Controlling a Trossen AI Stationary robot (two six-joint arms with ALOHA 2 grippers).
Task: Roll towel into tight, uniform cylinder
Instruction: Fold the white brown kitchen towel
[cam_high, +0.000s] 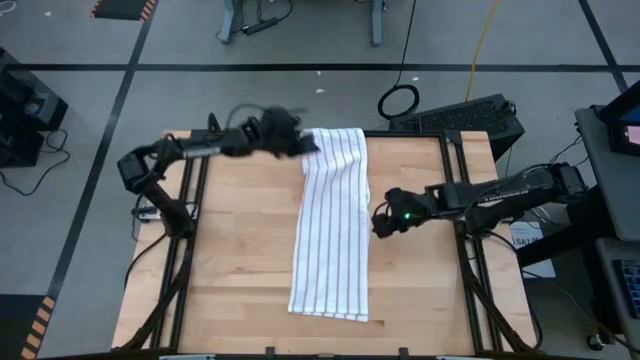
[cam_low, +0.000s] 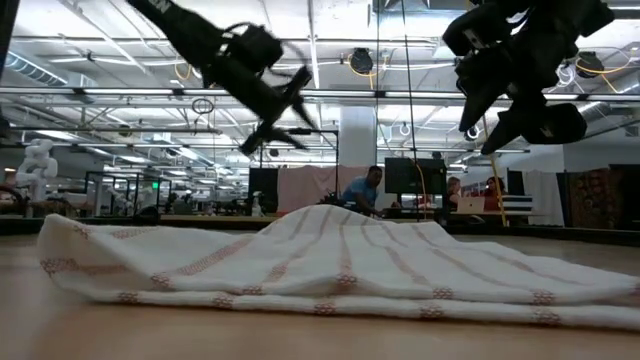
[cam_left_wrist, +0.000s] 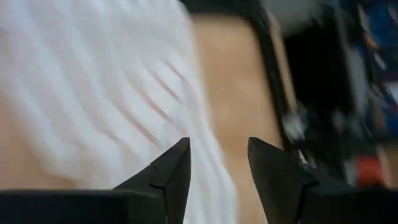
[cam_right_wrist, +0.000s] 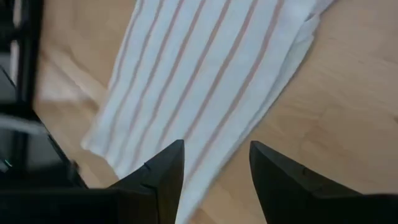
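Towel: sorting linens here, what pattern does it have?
The towel is white with thin, dark reddish parallel stripes along its length, clearest in the right wrist view.

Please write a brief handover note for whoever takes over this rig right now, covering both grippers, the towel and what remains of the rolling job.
Left gripper: open, empty, in the air over the towel's far corner, above the table's far edge.
Right gripper: open, empty, in the air beside the towel's right long edge, about midway along.
Towel: unrolled, lying lengthwise down the middle of the table, with a raised fold in the low view.
Done: no rolling yet.
Left: the whole roll into a tight, even cylinder.
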